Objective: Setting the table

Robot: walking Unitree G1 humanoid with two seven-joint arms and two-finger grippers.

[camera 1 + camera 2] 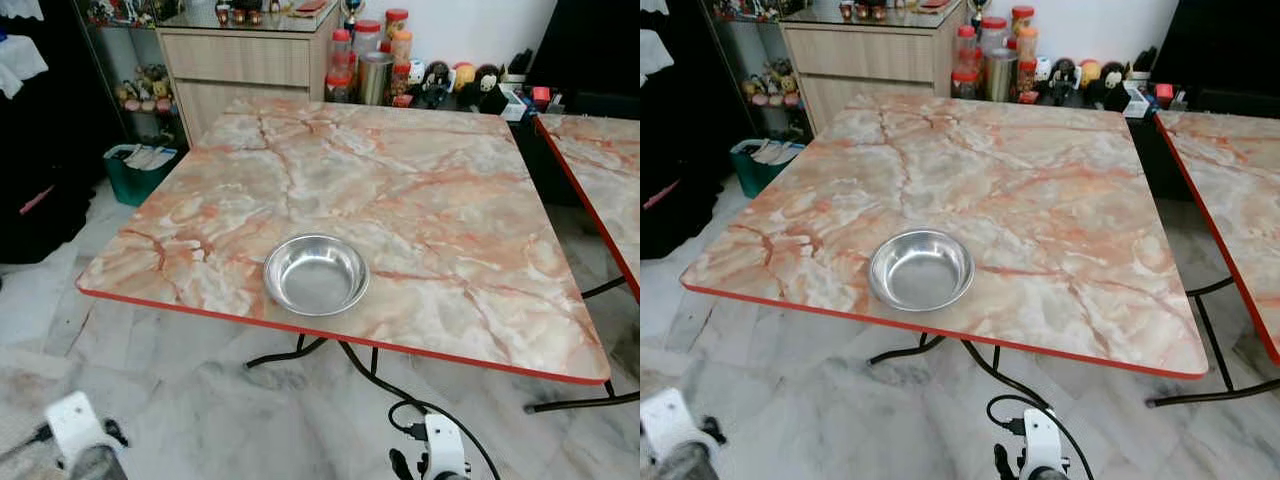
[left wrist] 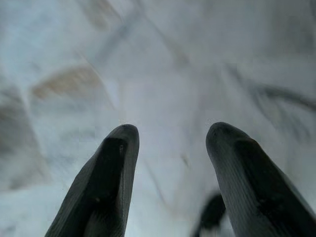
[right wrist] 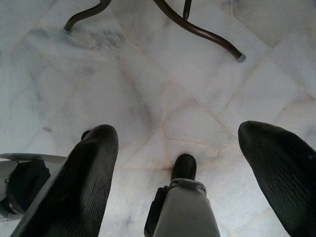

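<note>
An empty round steel bowl (image 1: 316, 273) sits near the front edge of a square marble-patterned table (image 1: 420, 190) with a red rim. Both arms hang low below the table edge, over the floor. In the left wrist view my left gripper (image 2: 170, 136) is open, its two black fingers apart above pale floor tiles. In the right wrist view my right gripper (image 3: 180, 136) is also open, with nothing between its fingers and my own foot below. The right wrist housing (image 1: 443, 450) shows at the bottom of the left eye view, the left one (image 1: 75, 428) at the bottom left.
A second marble table (image 1: 605, 170) stands to the right. Behind are a wooden cabinet (image 1: 240, 70), jars (image 1: 370, 60) and small figurines (image 1: 450, 82). A green bin (image 1: 135, 170) is at the left. Dark curved table legs (image 3: 197, 29) and a black cable (image 1: 385, 385) cross the tiled floor.
</note>
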